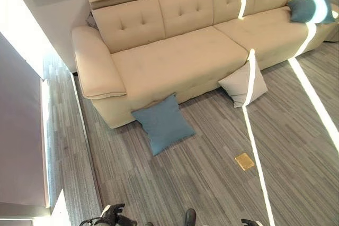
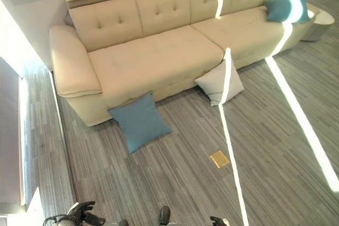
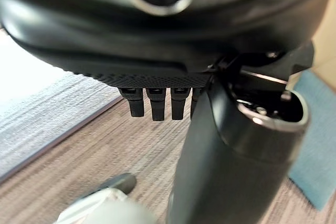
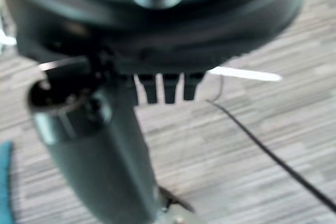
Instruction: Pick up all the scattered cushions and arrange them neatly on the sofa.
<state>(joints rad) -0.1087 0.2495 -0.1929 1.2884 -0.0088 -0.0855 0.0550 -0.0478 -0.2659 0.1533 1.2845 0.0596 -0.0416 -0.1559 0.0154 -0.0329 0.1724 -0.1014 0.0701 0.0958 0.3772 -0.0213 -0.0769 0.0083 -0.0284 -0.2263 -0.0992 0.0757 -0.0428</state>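
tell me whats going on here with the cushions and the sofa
Nothing is being handled yet. A blue cushion and a light grey cushion lie on the floor, leaning against the front of the beige sofa. Another blue cushion already sits at the sofa's far right end. The left hand and right hand hang low over the floor with straight fingers, holding nothing.

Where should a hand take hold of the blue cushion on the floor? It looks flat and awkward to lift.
Probably the blue cushion's upper corner, raised against the sofa's front. It leans tilted rather than flat, so coming from above lets fingers and thumb pinch that corner.
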